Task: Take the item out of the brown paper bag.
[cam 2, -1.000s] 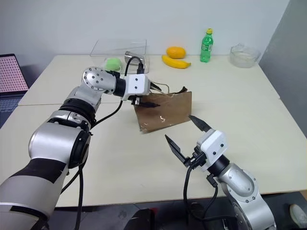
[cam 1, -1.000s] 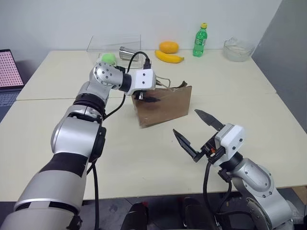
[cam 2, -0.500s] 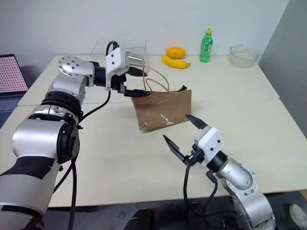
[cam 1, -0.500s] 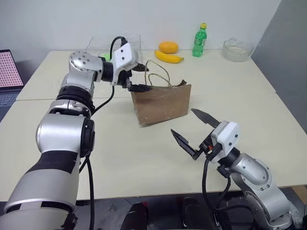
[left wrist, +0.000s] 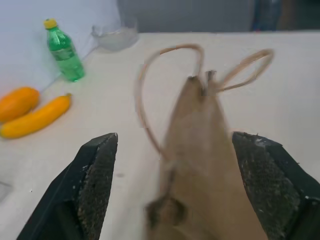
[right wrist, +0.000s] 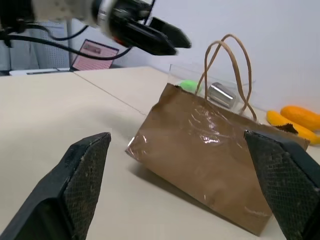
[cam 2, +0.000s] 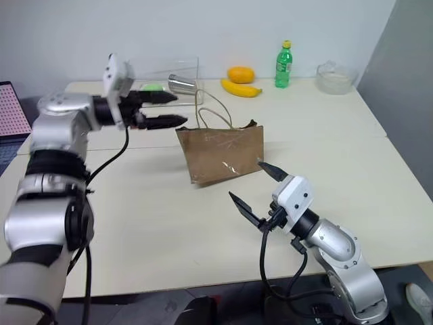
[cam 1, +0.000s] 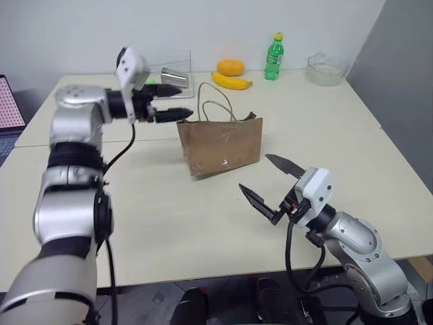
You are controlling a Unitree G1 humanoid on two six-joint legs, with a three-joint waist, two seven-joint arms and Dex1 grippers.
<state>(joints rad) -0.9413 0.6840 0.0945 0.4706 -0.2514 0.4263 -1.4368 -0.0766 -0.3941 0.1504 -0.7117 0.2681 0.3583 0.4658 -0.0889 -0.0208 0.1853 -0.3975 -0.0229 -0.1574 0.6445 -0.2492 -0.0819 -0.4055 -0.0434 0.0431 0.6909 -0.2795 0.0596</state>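
Note:
The brown paper bag (cam 1: pixel 220 143) stands upright mid-table, its two beige cord handles (cam 1: pixel 215 108) looped above its mouth. The item is hidden; I cannot see into the bag. My left gripper (cam 1: pixel 185 101) hovers level just left of the bag's top edge, pointing at it, open and empty, clear of the handles. Its wrist view looks along the bag (left wrist: pixel 200 165) between the spread fingers (left wrist: pixel 95 175). My right gripper (cam 1: pixel 254 172) is well above the table in front of the bag, open wide, empty, facing the bag's front (right wrist: pixel 210 150).
Behind the bag a clear plastic box (cam 1: pixel 177 62) holds a green ball and a steel cup (cam 1: pixel 174 76). A banana (cam 1: pixel 232 82), an orange fruit (cam 1: pixel 231 66), a green bottle (cam 1: pixel 272 57) and a glass bowl (cam 1: pixel 324 70) line the far edge. A laptop (cam 1: pixel 11 103) sits at left.
My left gripper has pulled back left and up from the bag's mouth and rolled; nothing came out in it. The bag sits upright with handles raised. My right gripper stayed put.

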